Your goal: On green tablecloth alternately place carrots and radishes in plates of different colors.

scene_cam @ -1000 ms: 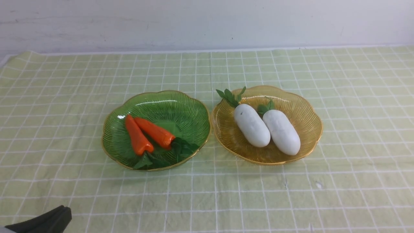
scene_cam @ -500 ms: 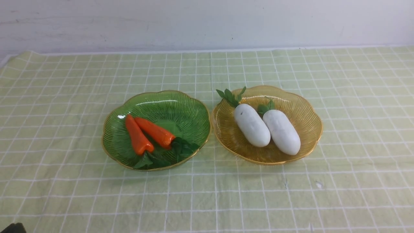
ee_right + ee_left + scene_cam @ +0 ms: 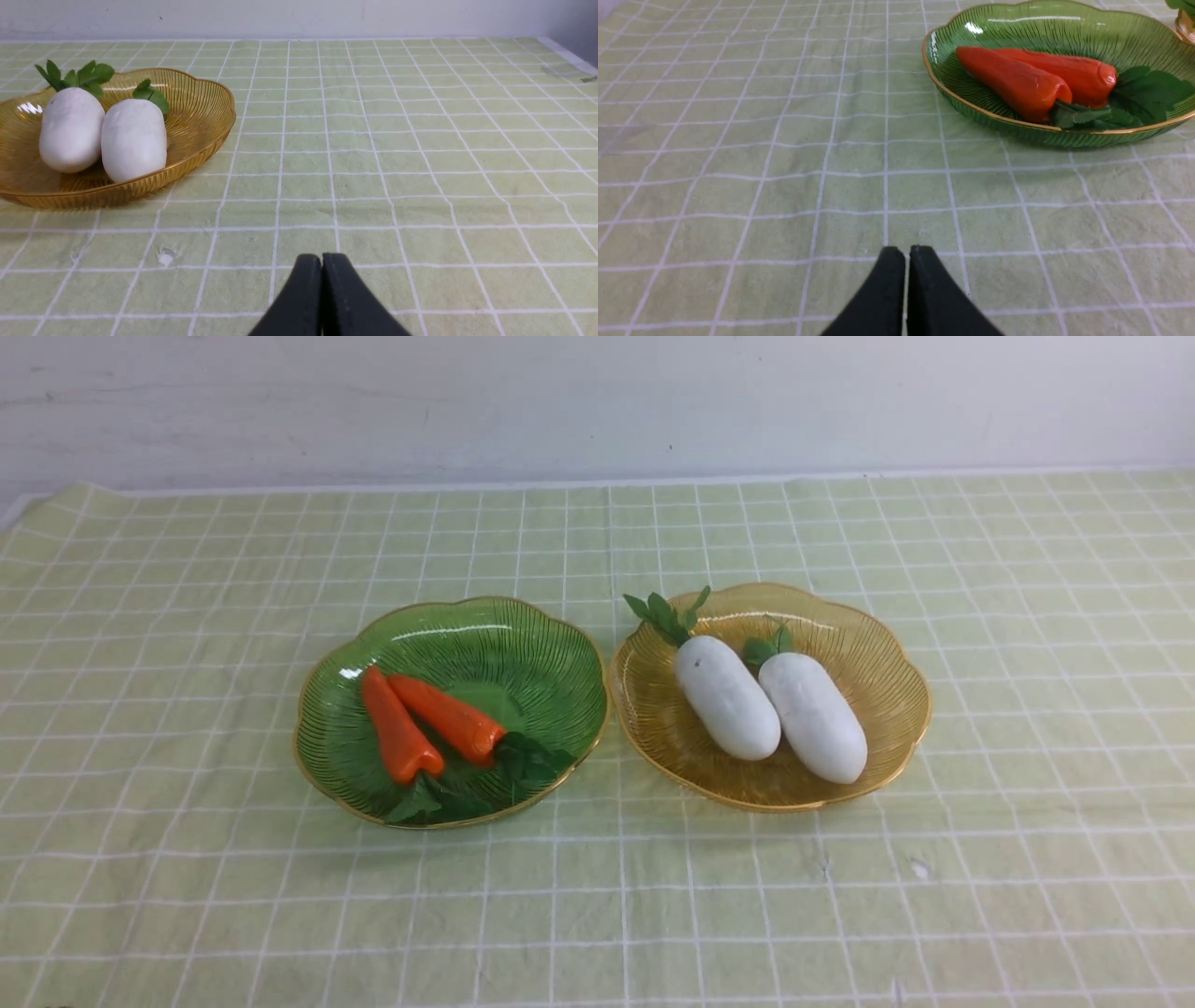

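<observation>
Only the wrist views are showing the left gripper and right gripper, fingers pressed together, holding nothing. The carrots are lying in the green plate, leaves nearward; the radishes are lying in the amber plate, leaves toward the wall. The left arm's dark tip has been leaving the front view.

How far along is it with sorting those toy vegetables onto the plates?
It looks finished. Both carrots lie in the green plate, and both radishes lie in the amber plate. Nothing is in hand: the left gripper and right gripper each have their fingers closed on nothing, low over the green tablecloth, away from the plates. No vegetable is left loose on the cloth.
</observation>
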Controlling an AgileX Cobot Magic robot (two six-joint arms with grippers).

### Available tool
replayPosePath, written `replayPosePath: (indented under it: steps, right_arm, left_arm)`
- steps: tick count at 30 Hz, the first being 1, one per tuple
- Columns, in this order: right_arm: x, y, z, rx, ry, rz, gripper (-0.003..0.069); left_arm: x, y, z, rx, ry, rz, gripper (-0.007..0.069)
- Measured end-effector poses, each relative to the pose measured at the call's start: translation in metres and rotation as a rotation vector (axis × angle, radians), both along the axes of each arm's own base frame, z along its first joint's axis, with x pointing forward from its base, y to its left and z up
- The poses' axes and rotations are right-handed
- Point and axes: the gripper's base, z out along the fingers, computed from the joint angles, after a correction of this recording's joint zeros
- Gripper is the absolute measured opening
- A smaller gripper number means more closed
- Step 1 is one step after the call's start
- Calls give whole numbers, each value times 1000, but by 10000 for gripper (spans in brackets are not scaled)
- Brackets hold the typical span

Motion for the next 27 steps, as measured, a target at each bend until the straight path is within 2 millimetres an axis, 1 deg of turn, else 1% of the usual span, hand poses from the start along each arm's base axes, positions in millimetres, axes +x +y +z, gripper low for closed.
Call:
replayPosePath:
  steps: [8, 27]
  right_arm:
    - [0, 0, 0, 0, 0, 0, -15]
    - [0, 0, 0, 0, 0, 0, -15]
  left_arm:
    - [0, -3, 0, 0, 0, -57, -8]
    - [0, -3, 0, -1, 0, -60, -8]
